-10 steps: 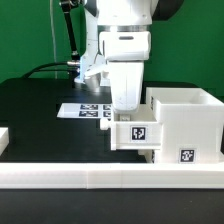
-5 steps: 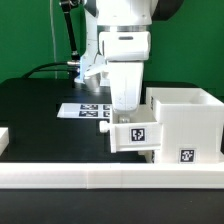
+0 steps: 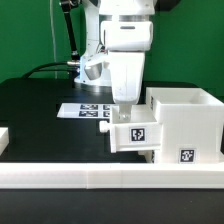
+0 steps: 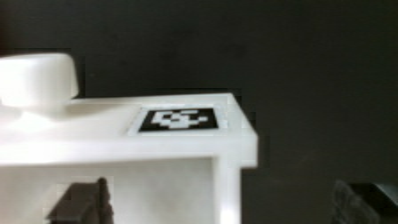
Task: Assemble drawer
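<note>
**Ana:** At the worktop's (image 3: 40,100) near edge, by the long white rail (image 3: 110,178), your hand (image 3: 126,108) hangs right over a small tray (image 3: 134,135) that sits part-way into the side of the tall housing (image 3: 185,122). The wrist view shows the two dark fingers (image 4: 77,203) spread wider than the tray's wall and gripping nothing. Whether they touch it, I cannot tell.

**Ben:** So what do you do with this step?

**Ana:** I judge it as seating the tray in the housing. Keep the hand square to the tray, press evenly on its front face beside the knob (image 4: 36,82), and push straight along the slot. If the tray tilts, it will likely jam against the housing, so stop and realign before you push on.

**Ben:** Any brand or writing you can read?

**Ana:** No words or logos. You only get black-and-white square tags: one on the tray's front (image 3: 138,131), one low on the housing (image 3: 186,155), and several on the marker board (image 3: 85,110) lying flat behind. The tray's tag (image 4: 180,119) also shows in the wrist view, blurred.
</note>
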